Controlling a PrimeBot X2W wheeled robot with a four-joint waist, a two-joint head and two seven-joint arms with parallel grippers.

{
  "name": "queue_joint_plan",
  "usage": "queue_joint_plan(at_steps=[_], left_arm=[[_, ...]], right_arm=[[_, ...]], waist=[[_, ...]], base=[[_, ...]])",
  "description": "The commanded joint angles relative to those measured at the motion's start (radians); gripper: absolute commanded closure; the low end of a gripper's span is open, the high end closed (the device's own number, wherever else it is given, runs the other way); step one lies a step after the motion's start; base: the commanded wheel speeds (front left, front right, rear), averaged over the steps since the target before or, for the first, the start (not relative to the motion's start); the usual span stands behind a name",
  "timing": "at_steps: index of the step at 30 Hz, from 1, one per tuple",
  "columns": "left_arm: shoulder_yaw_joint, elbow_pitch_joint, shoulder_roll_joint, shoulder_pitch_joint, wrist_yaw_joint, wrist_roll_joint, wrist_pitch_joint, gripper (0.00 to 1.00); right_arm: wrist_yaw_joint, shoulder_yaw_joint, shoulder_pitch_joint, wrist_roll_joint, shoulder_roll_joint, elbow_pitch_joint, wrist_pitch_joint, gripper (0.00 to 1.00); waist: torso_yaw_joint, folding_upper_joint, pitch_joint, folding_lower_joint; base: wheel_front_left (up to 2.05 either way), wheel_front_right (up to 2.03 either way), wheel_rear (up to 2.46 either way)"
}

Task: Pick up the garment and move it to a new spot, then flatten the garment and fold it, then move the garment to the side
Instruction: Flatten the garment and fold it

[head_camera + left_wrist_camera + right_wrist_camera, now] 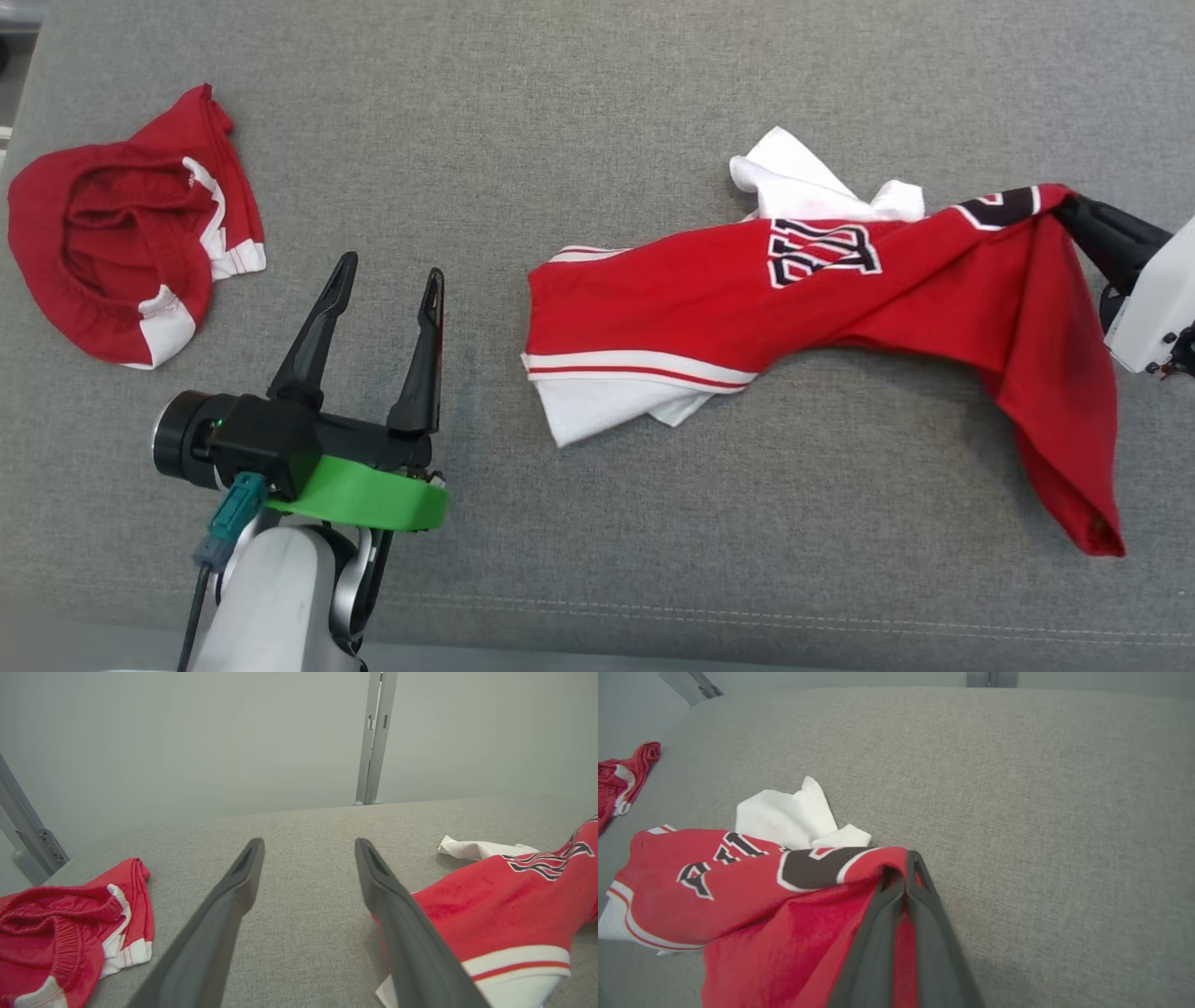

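- My right gripper (1069, 203) is pinched shut on the right-hand end of the garment (728, 308), a red and white jersey. That end is raised off the grey padded surface (597, 103), and a red flap hangs from it toward the near side.
- The rest of the jersey lies crumpled to the left of my grip. Its striped white hem end rests on the surface and a white part is bunched on the far side.
- My left gripper (391, 266) is spread wide and holds nothing. It sits left of the hem end, apart from it.
- A second red garment (121, 233) lies crumpled at the far left, well apart from the jersey. I judge it is not part of this step.
- I judge the step in hand is spreading the jersey out flat.
- To do it well, I should pull slowly with the right so the pinched cloth does not slip.
- I should then bring the left onto the hem corner, catch the edge cleanly, and draw the two ends apart to take out the bunching.
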State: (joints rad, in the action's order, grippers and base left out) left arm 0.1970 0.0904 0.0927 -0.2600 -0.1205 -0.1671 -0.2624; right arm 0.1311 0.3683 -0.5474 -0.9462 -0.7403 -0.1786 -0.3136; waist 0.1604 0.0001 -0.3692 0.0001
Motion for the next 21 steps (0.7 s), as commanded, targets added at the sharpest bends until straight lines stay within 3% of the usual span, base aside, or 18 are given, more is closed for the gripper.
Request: queue_joint_plan(at_steps=[1,2,3,8,13,21], left_arm=[[0.000,0.001,-0.001,-0.016,-0.002,0.005,-0.003,0.00],[0.002,0.002,-0.002,-0.018,-0.002,0.005,-0.003,0.00],[0.002,0.003,-0.003,-0.021,-0.003,0.005,-0.003,0.00],[0.000,0.006,-0.006,-0.021,-0.006,0.007,-0.003,0.00],[-0.011,0.011,-0.008,-0.012,-0.008,0.011,-0.003,0.00],[-0.032,0.009,0.004,0.018,-0.010,0.018,-0.003,0.00]], right_arm=[[-0.001,0.013,-0.012,0.008,-0.014,-0.017,0.017,0.56],[-0.001,0.041,-0.023,0.014,-0.025,-0.036,0.048,0.06],[-0.001,0.059,-0.042,0.034,-0.042,-0.058,0.082,0.00],[-0.001,0.145,-0.097,0.105,-0.074,-0.174,0.229,0.00],[-0.001,0.153,-0.118,0.143,-0.073,-0.310,0.369,0.00],[-0.001,0.101,-0.045,0.089,-0.048,-0.323,0.500,0.00]], waist=[[0.006,-0.0001,-0.006,-0.0001],[0.007,-0.0001,-0.008,-0.0001],[0.008,-0.0001,-0.009,-0.0001],[0.004,-0.0001,-0.011,-0.0001],[-0.007,-0.0001,0.005,-0.0001],[-0.038,-0.0001,0.047,-0.0001]], base=[[0.00,0.00,0.00],[0.00,0.00,0.00],[0.00,0.00,0.00],[0.00,0.00,0.00],[0.00,0.00,0.00],[0.00,0.00,0.00]])
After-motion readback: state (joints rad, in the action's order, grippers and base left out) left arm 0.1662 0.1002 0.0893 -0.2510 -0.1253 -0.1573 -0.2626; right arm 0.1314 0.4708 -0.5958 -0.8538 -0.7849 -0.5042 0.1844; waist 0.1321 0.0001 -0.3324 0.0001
